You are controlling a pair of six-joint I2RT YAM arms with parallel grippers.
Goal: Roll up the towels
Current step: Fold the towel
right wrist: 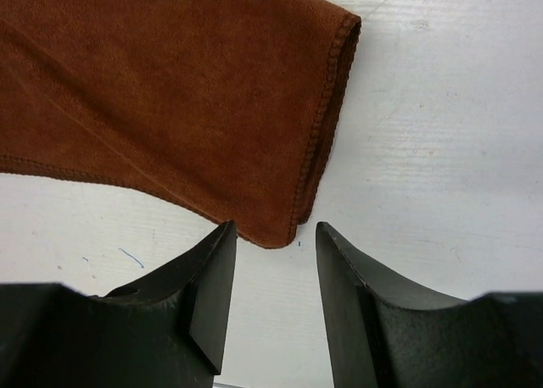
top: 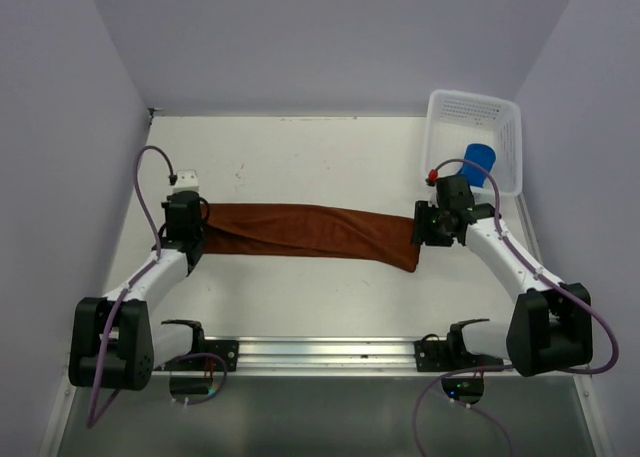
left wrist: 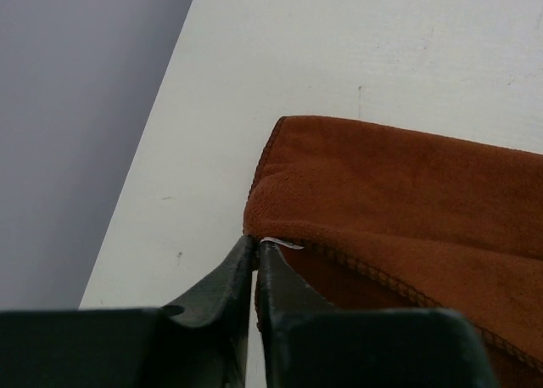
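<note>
The rust-brown towel (top: 300, 232) is lying as a long folded band on the tabletop (top: 300, 157), stretching from one hand to the other. The left hand (left wrist: 256, 250) is pinching the towel's corner with its fingers pressed together. A thin white sliver is showing at their tips, too small to read. The right hand (right wrist: 273, 235) is resting with its fingers apart, and the towel's other corner is lying just ahead of the gap. Beyond the right hand, the blue cup (top: 479, 163) is sitting inside the white basket (top: 505, 137).
</note>
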